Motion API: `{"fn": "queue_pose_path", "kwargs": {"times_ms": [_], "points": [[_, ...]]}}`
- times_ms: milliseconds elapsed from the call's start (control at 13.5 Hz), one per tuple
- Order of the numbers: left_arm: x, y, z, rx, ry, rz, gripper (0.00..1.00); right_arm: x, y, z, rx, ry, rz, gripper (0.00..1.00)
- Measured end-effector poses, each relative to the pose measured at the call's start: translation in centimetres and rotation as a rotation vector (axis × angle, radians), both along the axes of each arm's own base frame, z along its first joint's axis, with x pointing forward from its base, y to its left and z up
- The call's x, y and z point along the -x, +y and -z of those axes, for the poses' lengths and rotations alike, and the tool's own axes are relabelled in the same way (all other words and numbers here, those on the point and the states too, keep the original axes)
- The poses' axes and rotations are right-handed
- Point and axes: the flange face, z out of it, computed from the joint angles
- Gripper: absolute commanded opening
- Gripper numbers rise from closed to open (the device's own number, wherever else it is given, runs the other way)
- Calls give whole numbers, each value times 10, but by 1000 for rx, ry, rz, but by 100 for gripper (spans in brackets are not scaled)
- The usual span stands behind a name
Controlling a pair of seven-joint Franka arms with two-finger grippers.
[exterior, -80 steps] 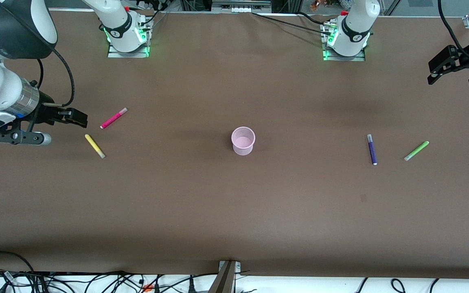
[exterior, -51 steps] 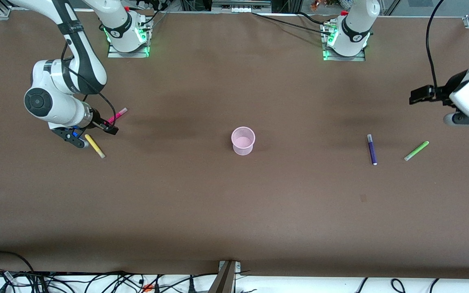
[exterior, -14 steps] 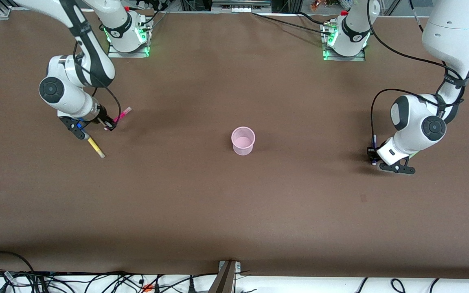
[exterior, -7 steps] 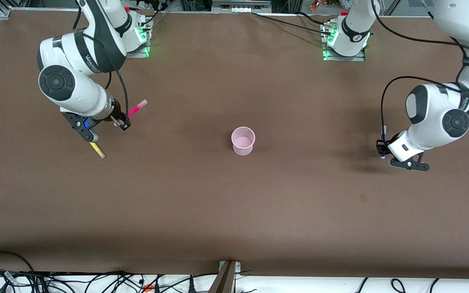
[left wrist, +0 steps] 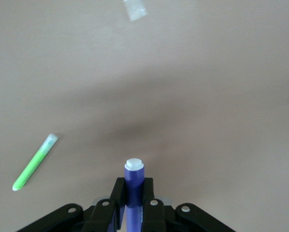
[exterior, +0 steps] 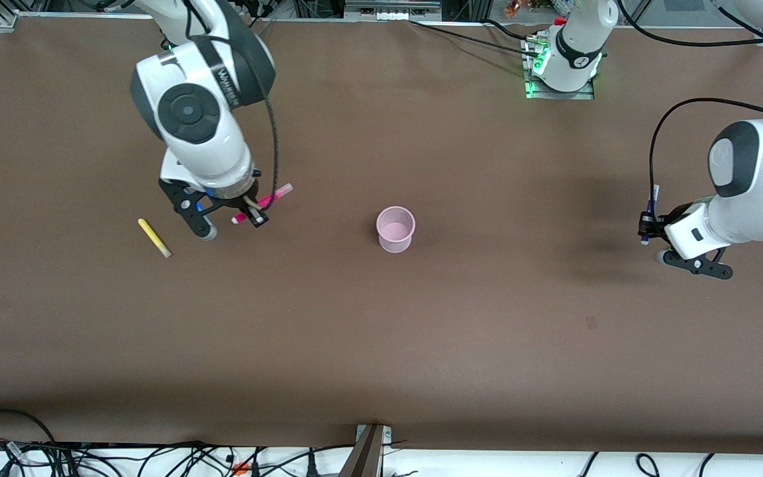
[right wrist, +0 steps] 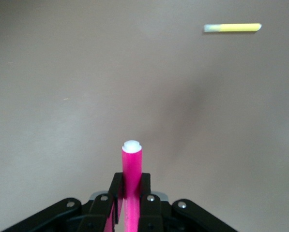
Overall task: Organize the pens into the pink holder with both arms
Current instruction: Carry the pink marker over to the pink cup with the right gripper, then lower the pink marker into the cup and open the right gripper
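Observation:
The pink holder (exterior: pixel 395 229) stands upright mid-table. My right gripper (exterior: pixel 257 213) is shut on the magenta-pink pen (exterior: pixel 274 195) (right wrist: pixel 131 166), held in the air over the table between the yellow pen and the holder. The yellow pen (exterior: pixel 154 238) (right wrist: pixel 232 27) lies flat toward the right arm's end. My left gripper (exterior: pixel 646 225) is shut on the purple pen (exterior: pixel 648 213) (left wrist: pixel 133 181), lifted over the left arm's end of the table. The light green pen (left wrist: pixel 35 162) lies flat on the table below it; the left arm hides it in the front view.
The brown table top (exterior: pixel 381 331) spreads wide around the holder. Both arm bases (exterior: pixel 567 59) stand along the edge farthest from the front camera. Cables (exterior: pixel 156 457) hang past the near edge. A small pale object (left wrist: pixel 134 8) shows at the edge of the left wrist view.
Both grippers closed on pens and lifted them off the table. The right arm has carried the magenta-pink pen toward the holder; the left arm has risen with the purple pen.

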Motion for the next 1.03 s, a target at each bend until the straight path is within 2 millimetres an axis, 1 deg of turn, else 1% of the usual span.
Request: {"fn": "queue_pose_path", "kwargs": {"times_ms": [148, 222, 369, 443, 517, 665, 739, 887, 1034], "points": [[1, 14, -3, 125, -18, 43, 0, -1, 32, -2, -12, -33, 57, 0], [2, 25, -2, 187, -35, 64, 0, 0, 50, 3, -1, -50, 87, 0], [6, 45, 4, 298, -60, 102, 0, 6, 89, 25, 34, -82, 126, 0], [7, 52, 9, 352, -69, 113, 0, 12, 110, 37, 45, -93, 137, 0], [9, 57, 15, 408, -78, 126, 0, 17, 131, 48, 59, -116, 133, 0], [11, 60, 25, 514, -98, 153, 0, 23, 164, 58, 92, -188, 95, 0], [13, 60, 29, 568, -98, 164, 0, 25, 175, 60, 103, -219, 77, 0], [19, 62, 32, 671, -103, 179, 0, 26, 188, 65, 133, -270, 37, 0], [22, 60, 30, 767, -132, 211, 0, 35, 204, 84, 177, -344, 40, 0]]}}
